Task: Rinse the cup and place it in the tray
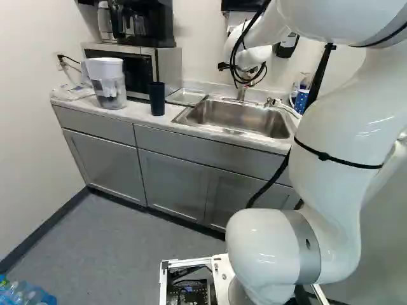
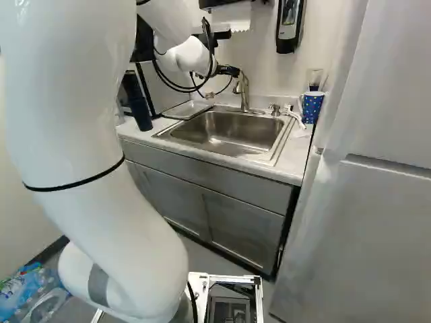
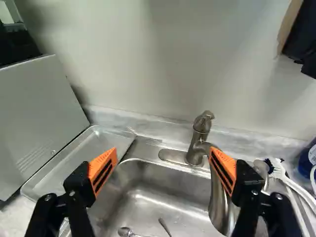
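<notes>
- Orange pads (image 3: 102, 170) on the gripper (image 3: 163, 153) are spread wide, holding nothing.
- The tap (image 3: 197, 148) is just ahead.
- Rinsing seems in hand; next, push its handle (image 3: 203, 120) gently.

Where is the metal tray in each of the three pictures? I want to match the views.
Left base view: upper middle, between the microwave and the sink.
Right base view: the tray is left of the middle, in the upper half.
Wrist view: beyond one finger of the open gripper, beside the microwave.
Shared landmark: the sink, right next to the tray.
</notes>
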You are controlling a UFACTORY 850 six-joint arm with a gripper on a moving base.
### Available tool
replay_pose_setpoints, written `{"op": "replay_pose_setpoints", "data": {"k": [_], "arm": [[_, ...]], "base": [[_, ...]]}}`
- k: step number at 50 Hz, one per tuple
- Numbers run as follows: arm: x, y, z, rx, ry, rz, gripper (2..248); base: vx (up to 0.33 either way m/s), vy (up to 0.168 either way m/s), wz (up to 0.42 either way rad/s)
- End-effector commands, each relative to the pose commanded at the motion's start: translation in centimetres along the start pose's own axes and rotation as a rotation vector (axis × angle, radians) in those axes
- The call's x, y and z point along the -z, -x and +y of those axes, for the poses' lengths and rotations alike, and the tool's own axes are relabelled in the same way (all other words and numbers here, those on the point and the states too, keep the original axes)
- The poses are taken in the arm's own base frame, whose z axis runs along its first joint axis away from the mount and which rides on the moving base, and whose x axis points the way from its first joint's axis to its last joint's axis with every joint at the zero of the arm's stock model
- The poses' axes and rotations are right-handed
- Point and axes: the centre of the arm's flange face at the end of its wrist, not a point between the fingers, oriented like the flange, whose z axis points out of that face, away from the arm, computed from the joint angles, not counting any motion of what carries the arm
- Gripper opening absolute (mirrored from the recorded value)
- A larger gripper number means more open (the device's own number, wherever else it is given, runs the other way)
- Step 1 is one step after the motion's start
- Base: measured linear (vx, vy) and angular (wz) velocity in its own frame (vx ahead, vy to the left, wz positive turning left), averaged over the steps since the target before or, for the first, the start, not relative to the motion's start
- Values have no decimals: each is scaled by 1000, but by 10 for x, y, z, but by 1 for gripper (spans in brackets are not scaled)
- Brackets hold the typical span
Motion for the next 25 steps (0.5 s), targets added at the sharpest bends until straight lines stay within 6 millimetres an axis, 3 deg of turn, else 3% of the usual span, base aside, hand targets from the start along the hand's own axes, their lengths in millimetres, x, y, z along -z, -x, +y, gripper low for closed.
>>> {"op": "replay_pose_setpoints", "data": {"k": [12, 25], "arm": [[-7, -13, 3, -1, 4, 1, 247], [-22, -13, 3, -1, 4, -39, 247]], "base": [[0, 0, 0], [0, 0, 0]]}}
